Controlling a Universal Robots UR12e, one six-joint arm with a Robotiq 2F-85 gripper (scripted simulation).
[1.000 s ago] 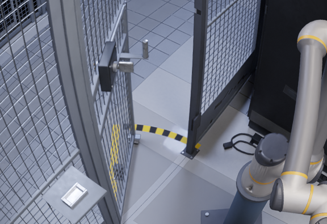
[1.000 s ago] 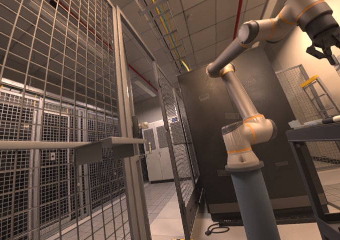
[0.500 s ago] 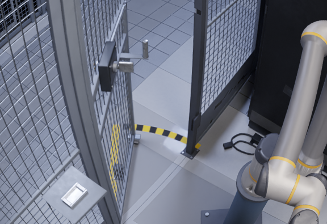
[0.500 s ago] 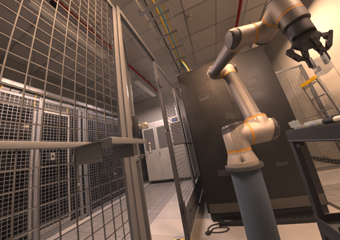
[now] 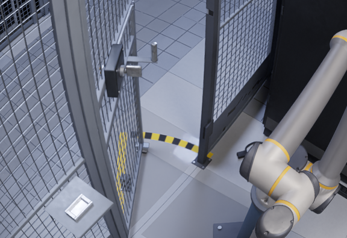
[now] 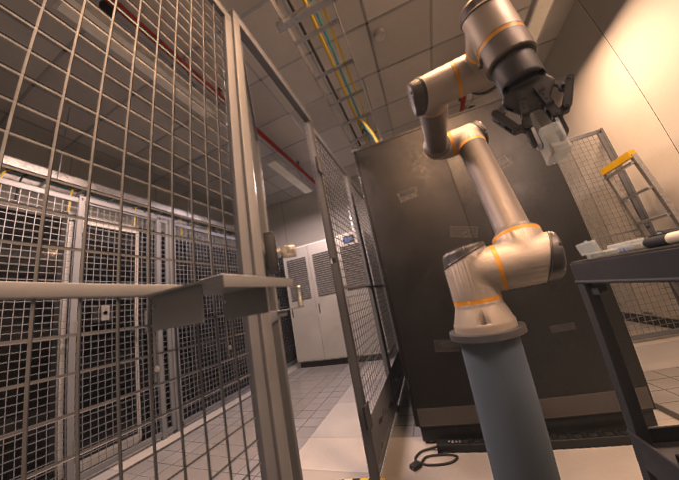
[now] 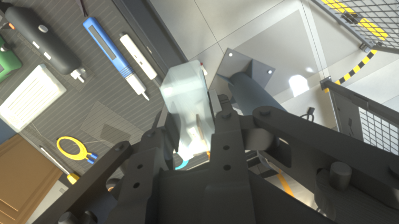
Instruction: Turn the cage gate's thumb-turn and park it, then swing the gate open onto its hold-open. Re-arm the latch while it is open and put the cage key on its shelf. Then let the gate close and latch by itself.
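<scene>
A clear plastic key case (image 7: 188, 104) (image 6: 554, 142) sits gripped in my closed gripper (image 7: 191, 115) (image 6: 541, 121), high in the air beside the arm's column and above the edge of the tool cart. The cage gate (image 5: 120, 98) is swung open toward the fence, its black latch box (image 5: 114, 70) carrying a metal thumb-turn (image 5: 132, 70) and a lever handle (image 5: 153, 52). The small grey shelf (image 5: 79, 206) with a pale tray sits low on the fence panel, far from the gripper. The gate post (image 5: 209, 77) stands across the opening.
A black cabinet (image 6: 465, 271) stands behind the arm. The tool cart (image 7: 67, 71) lies below with a blue tool, white pen, black cylinder and yellow loop. A yellow-black floor stripe (image 5: 171, 140) marks the gate's arc. The arm's pedestal (image 7: 250, 89) is just under the gripper.
</scene>
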